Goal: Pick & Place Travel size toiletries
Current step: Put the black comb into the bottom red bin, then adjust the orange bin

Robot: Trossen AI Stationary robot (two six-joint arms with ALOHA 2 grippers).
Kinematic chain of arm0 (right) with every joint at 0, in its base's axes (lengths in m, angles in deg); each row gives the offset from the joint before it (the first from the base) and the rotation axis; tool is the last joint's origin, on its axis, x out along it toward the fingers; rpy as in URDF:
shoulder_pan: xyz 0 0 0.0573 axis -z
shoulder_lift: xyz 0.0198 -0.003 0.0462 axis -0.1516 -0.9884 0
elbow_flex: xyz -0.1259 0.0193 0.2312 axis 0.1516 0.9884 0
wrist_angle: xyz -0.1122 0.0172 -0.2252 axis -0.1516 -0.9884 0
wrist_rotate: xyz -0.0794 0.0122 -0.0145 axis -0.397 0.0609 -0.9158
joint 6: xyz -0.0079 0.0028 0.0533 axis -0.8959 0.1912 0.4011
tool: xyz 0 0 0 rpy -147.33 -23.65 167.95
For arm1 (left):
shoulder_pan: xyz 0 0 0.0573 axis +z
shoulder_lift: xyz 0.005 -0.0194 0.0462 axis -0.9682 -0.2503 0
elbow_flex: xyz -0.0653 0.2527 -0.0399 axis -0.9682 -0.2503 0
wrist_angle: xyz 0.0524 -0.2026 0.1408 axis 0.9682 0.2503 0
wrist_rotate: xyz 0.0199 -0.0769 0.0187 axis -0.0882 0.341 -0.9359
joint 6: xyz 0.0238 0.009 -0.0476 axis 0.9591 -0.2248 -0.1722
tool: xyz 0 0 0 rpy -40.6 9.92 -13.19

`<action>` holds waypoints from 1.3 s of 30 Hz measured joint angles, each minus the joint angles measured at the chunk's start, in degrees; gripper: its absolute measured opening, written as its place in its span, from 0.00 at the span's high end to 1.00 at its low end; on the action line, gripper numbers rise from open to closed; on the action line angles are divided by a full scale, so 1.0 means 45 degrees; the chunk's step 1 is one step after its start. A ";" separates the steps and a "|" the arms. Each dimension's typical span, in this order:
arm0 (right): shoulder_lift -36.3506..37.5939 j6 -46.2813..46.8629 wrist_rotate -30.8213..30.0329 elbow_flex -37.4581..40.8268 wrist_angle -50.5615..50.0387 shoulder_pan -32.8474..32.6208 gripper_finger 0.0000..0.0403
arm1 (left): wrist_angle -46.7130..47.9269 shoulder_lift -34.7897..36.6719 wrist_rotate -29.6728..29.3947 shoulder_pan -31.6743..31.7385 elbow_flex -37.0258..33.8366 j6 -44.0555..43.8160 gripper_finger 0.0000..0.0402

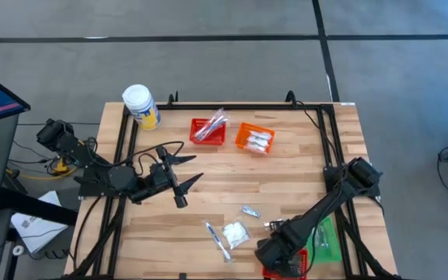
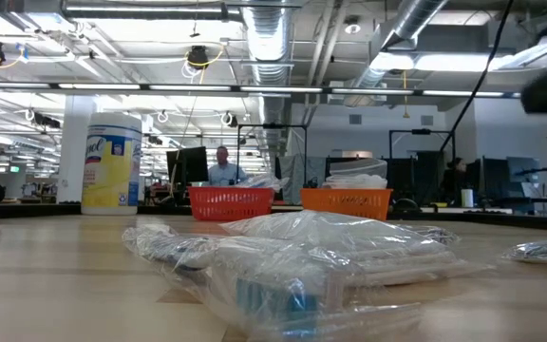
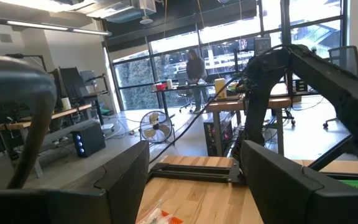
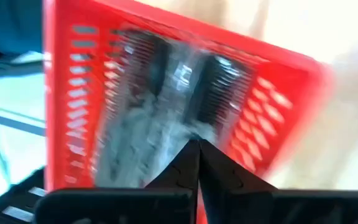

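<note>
A: Where are your toiletries right now?

B: You have loose ones on the wooden table (image 1: pixel 286 175) at its near middle: a white packet (image 1: pixel 235 232), a slim silver stick (image 1: pixel 217 239) just beside it on the left, and a small silver piece (image 1: pixel 250 211) a little farther back. In the low view the same clear-wrapped packets (image 2: pixel 326 249) fill the foreground.

A: And the rest?

B: Some already lie in baskets along the far edge. The red basket (image 1: pixel 208 132) holds wrapped sticks that poke out over its rim, and the orange basket (image 1: pixel 254 138) beside it holds white packets. A large yellow jar (image 1: pixel 141 106) with a white lid stands at the far left corner.

A: What is your right gripper doing?

B: Your right gripper (image 4: pixel 198 154) is at the near right edge of the table, over a second red basket (image 4: pixel 67 106). Its fingertips are pinched together on nothing, and a clear-wrapped pack of dark sticks (image 4: pixel 166 87) lies in that basket. A green basket (image 1: pixel 325 237) sits next to it.

A: And the left gripper?

B: Your left gripper (image 1: pixel 185 171) hovers at the left side of the table, well apart from the loose packets, with its fingers (image 3: pixel 126 177) spread wide and nothing between them. People show in the room beyond the table.
</note>
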 joint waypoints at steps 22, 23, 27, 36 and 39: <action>0.0015 -0.1566 -0.5839 -0.3642 -0.4290 0.0005 1.00 | 0.0044 0.0000 0.0105 0.0136 0.0000 -0.0005 0.39; 0.0015 -0.1568 -0.5995 -0.3642 -0.4302 0.0005 1.00 | 0.0052 0.0000 0.0233 0.0136 0.0000 -0.0005 0.39; 0.0107 -0.1524 -0.6728 -0.3634 -0.4282 -0.0027 1.00 | 0.0337 0.0000 0.0658 0.0136 0.0005 -0.0234 0.39; 0.0910 -0.1320 -0.8135 -0.3438 -0.3227 -0.0345 1.00 | 0.0588 0.0000 0.1831 0.0146 0.0005 -0.0387 0.39; 0.0918 -0.1316 -0.8336 -0.3409 -0.3180 -0.0442 1.00 | 0.0588 0.0000 0.2103 0.0146 0.0005 -0.0581 0.39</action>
